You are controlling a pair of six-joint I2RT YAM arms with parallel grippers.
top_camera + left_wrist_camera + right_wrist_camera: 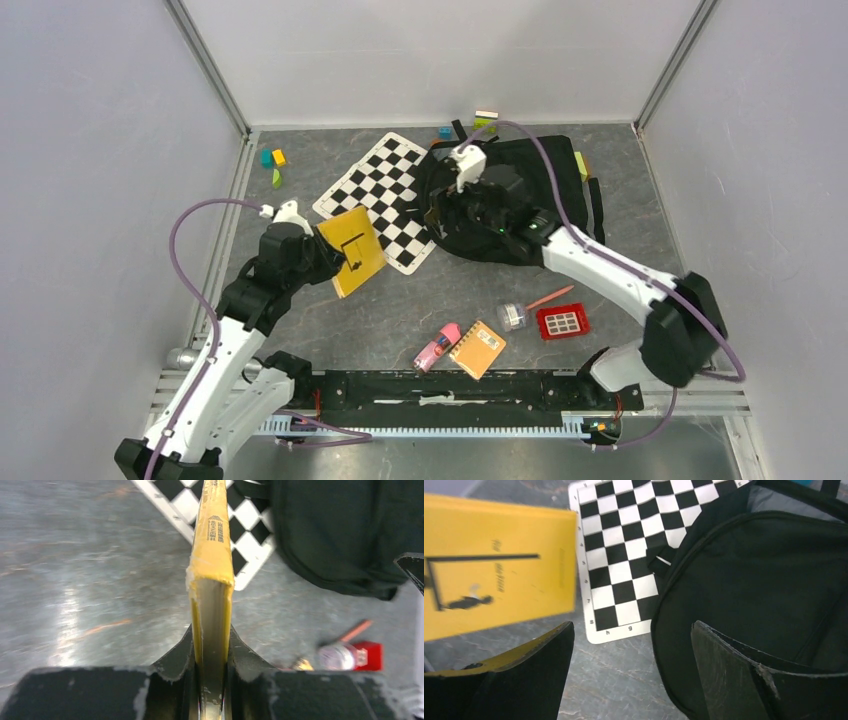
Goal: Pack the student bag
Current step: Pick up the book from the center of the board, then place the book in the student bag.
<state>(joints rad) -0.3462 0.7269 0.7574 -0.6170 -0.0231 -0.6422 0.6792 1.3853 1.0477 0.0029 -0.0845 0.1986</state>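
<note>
One black student bag lies at the far centre-right of the table, its near-left side overlapping one rolled-out chessboard mat. The left arm, elbow bent, reaches in from the near-left corner. The left gripper is clamped narrowly on a single yellow book, held on edge beside the mat's near corner. The right arm stretches from the near right across to the bag's left rim, where the right gripper hangs with its jaws wide apart and nothing between them. Near the front lie one orange spiral notebook, one pink tube of coloured pencils, one small clear container, one pencil and one red calculator. Three small blocks sit at far left.
</note>
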